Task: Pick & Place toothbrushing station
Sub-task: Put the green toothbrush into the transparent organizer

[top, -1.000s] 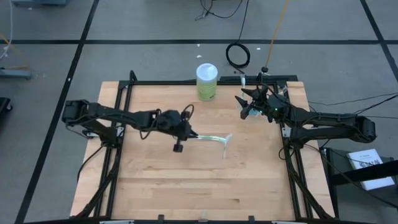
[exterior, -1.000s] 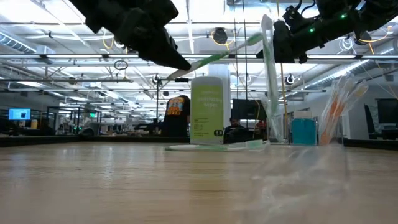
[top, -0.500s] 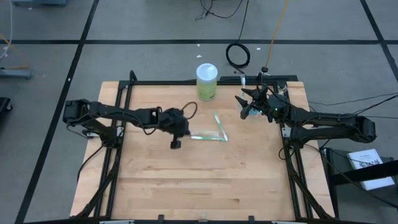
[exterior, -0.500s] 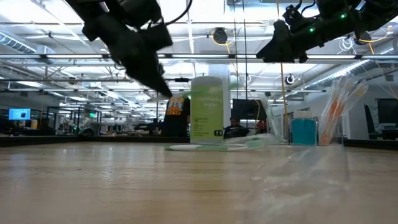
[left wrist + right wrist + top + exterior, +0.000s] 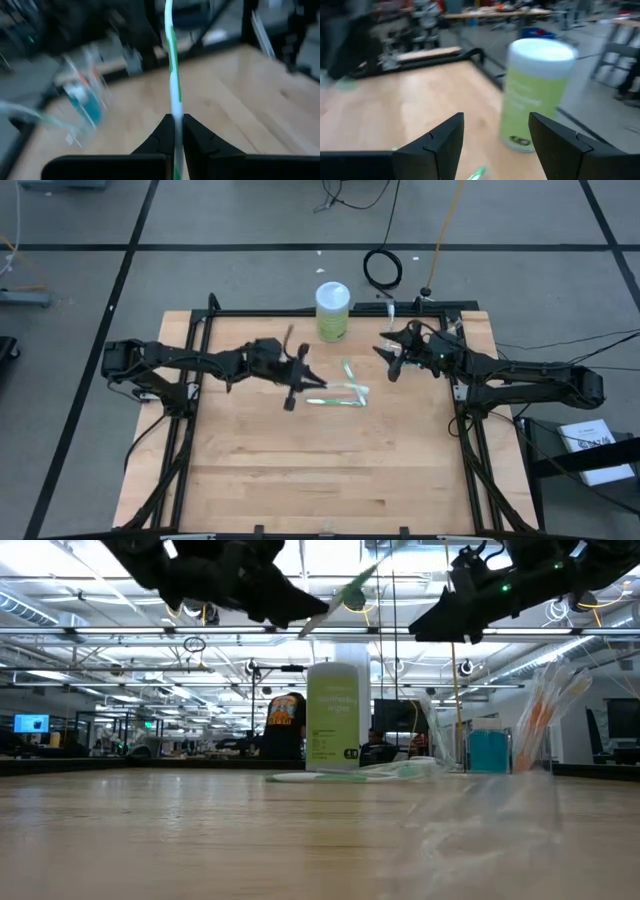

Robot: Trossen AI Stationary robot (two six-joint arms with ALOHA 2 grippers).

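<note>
A green-white toothbrush (image 5: 172, 75) was pinched near its base by the left gripper (image 5: 174, 131), jaws nearly closed on the thin handle, held clear of the surface (image 5: 300, 470) above its middle. In the low view the brush angled up out of that gripper. Two more toothbrushes (image 5: 340, 392) lay flat on the surface just beside the left gripper in the high view, crossing at one end. The clear cup (image 5: 86, 95) with a teal tube and pink-white brushes in it stood near the far right corner, close to the right arm's mounting.

The right gripper (image 5: 492, 145) hung above the surface near that corner, jaws spread wide and holding nothing, facing the lime-green cylinder (image 5: 535, 95).

The main risk looked to be the narrow grip: held so low on a long slim handle, the brush could pivot or slip if the arm swung fast. It could also miss the cup's small mouth or tip the light cup over. The two arms were fairly near each other, so a reach toward the cup might crowd the right gripper.

The near half of the surface was open, while the cylinder stood at the far edge and the black frame ran along both sides.
</note>
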